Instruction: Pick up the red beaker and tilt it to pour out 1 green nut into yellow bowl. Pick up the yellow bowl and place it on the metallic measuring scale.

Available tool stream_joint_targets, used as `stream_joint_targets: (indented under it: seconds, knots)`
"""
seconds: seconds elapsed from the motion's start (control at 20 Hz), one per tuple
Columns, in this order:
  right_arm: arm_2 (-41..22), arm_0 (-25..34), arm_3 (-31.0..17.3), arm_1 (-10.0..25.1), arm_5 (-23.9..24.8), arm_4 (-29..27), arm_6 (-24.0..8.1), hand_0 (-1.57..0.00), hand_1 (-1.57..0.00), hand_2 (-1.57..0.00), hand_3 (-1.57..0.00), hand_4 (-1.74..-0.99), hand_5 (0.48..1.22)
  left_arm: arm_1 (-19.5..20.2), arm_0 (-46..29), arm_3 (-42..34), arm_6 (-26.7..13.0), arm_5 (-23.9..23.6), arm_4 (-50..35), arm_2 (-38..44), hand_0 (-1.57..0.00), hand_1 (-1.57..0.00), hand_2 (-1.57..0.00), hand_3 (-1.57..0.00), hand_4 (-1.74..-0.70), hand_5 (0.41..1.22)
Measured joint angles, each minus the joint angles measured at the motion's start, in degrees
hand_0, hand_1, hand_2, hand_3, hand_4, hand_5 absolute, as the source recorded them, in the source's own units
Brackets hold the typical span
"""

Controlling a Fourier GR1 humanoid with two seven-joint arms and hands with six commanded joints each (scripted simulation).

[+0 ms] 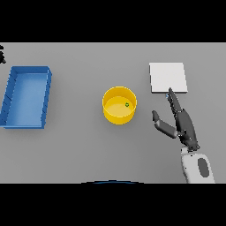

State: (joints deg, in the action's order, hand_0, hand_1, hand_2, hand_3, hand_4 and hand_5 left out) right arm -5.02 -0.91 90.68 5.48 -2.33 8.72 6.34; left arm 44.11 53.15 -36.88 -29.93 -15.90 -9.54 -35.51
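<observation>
The yellow bowl [119,105] stands upright at the table's middle with one small green nut [127,104] inside it, toward its right side. The metallic measuring scale [167,77] is a flat pale square at the back right. My right hand [183,126] rests open to the right of the bowl, a short gap away, its straight fingers reaching up to the scale's front edge and its thumb spread toward the bowl. It holds nothing. No red beaker shows anywhere. My left hand is out of the picture but for its dark fingertips at the far left edge.
A blue rectangular bin [27,96] lies at the left side of the table, well away from the bowl. A small dark shape [1,55] shows at the far left edge.
</observation>
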Motion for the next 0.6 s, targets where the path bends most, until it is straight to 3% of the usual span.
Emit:
stream_joint_targets:
  seconds: [0.05, 0.15, 0.2, 0.3, 0.45, 0.5, 0.6]
  knots:
    - [-0.36, 0.61, -0.49, -0.55, 0.64, 0.74, -0.14, 0.00, 0.00, 0.00, 0.00, -1.327, 0.724, 1.06, -1.82, -3.47, -1.01, -1.11, -0.63, -0.56, -1.57, -1.57, -1.57, -1.34, -1.74, 1.221]
    - [-0.02, 0.74, 0.39, -0.44, 0.66, 0.16, -0.13, 0.00, 0.00, 0.00, 0.00, -1.335, 0.725, 2.90, -4.11, -7.84, -2.66, -3.18, -1.97, -0.98, -1.57, -1.57, -1.57, -1.32, -1.74, 1.146]
    - [0.34, 1.41, 0.48, -0.21, 0.69, -0.16, -1.51, 0.00, 0.00, 0.00, 0.00, -1.336, 0.727, 3.42, -5.12, -9.76, -3.47, -4.24, -2.78, -1.34, -1.57, -1.57, -1.57, -1.37, -1.68, 1.106]
    - [0.12, 1.20, 0.06, -0.35, 1.08, 0.48, -0.88, 0.00, 0.00, 0.00, 0.00, -1.326, 0.728, 4.06, -7.68, -12.98, -3.26, -5.77, -4.51, -2.28, -1.57, -1.57, -1.57, -1.44, -1.59, 0.962]
    - [-0.29, 0.98, 0.92, -0.53, 0.97, 0.51, -0.60, 0.00, 0.00, 0.00, 0.00, -1.327, 0.730, 6.14, -10.38, -18.95, -4.93, -5.65, -6.51, -4.16, -1.57, -1.57, -1.57, -0.93, -1.25, 0.810]
    - [-0.38, 0.88, 0.50, -0.69, 0.95, 0.59, -1.18, 0.00, 0.00, 0.00, 0.00, -1.325, 0.731, 6.36, -10.50, -19.60, -4.99, -5.01, -7.24, -4.59, -1.57, -1.52, -1.41, -0.85, -1.13, 0.779]
    - [0.01, 1.05, 0.76, -0.03, 1.06, 0.63, -1.20, 0.00, 0.00, 0.00, 0.00, -1.320, 0.729, 7.62, -11.87, -23.05, -3.34, -2.33, -10.41, -3.20, -1.23, -1.04, -0.93, -0.58, -0.97, 0.735]
